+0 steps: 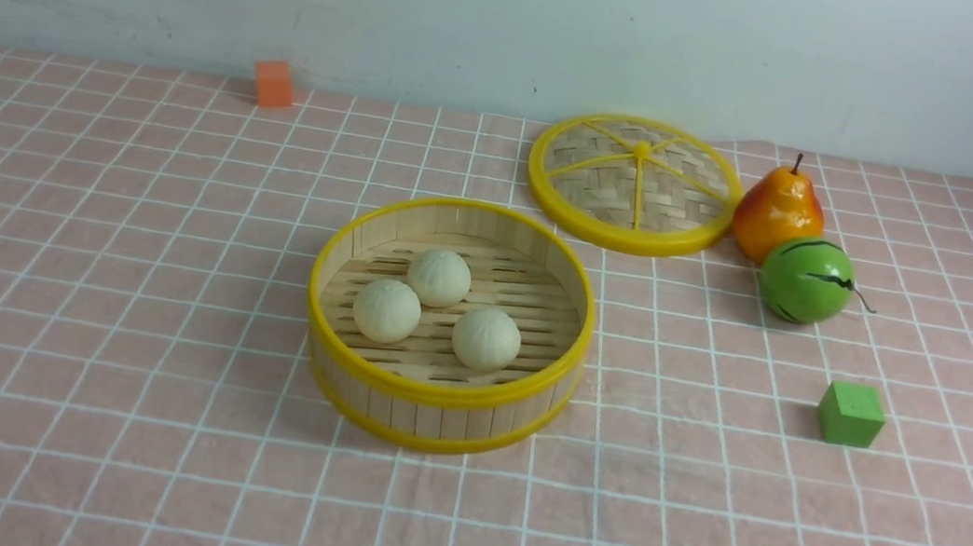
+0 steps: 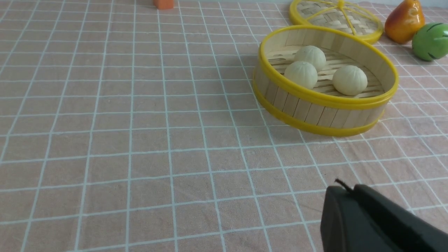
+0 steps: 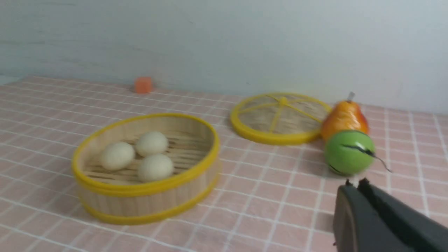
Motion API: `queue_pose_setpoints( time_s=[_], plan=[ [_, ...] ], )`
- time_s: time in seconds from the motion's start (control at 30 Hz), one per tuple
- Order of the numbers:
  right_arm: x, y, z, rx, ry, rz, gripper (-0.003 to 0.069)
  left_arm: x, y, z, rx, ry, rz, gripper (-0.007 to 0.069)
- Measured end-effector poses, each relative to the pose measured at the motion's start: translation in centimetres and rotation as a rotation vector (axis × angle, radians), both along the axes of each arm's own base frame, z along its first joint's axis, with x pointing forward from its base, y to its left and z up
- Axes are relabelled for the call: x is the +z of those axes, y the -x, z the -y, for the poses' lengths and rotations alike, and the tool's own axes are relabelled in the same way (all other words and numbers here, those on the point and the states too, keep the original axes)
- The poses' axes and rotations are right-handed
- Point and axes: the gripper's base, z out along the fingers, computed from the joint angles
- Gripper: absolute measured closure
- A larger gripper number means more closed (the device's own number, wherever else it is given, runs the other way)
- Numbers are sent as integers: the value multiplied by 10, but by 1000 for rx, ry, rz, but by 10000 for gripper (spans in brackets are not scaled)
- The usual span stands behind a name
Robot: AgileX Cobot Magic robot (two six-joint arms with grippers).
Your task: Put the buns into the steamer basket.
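Observation:
The steamer basket [image 1: 439, 391] stands in the middle of the checked cloth. All three cream-white buns [image 1: 439, 277], [image 1: 387, 310], [image 1: 486, 339] lie on its slatted floor. The basket with the buns also shows in the left wrist view [image 2: 315, 112] and in the right wrist view [image 3: 147, 196]. Neither arm shows in the front view. My left gripper [image 2: 344, 190] is shut and empty, above bare cloth, well apart from the basket. My right gripper [image 3: 355, 185] is shut and empty, well short of the green melon [image 3: 349, 152].
The flat woven lid [image 1: 635, 184] lies behind and to the right of the basket. An orange pear [image 1: 777, 213] and the green striped melon [image 1: 807, 280] sit to its right. A green cube [image 1: 850, 414] is at the right, an orange cube [image 1: 274, 83] at the back left.

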Motion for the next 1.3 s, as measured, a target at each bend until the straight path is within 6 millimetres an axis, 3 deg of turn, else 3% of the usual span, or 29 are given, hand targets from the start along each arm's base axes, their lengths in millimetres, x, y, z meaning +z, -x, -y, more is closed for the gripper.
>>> queue_pose_setpoints(
  time_s=[0.17, 0.37, 1.3],
  plan=[
    [-45, 19, 17, -216, 6, -84, 662, 0, 0, 0, 0, 0, 0, 608],
    [-75, 27, 20, -259, 33, -158, 662, 0, 0, 0, 0, 0, 0, 608],
    [-79, 28, 21, -262, 35, -214, 649, 0, 0, 0, 0, 1, 2, 608]
  ],
)
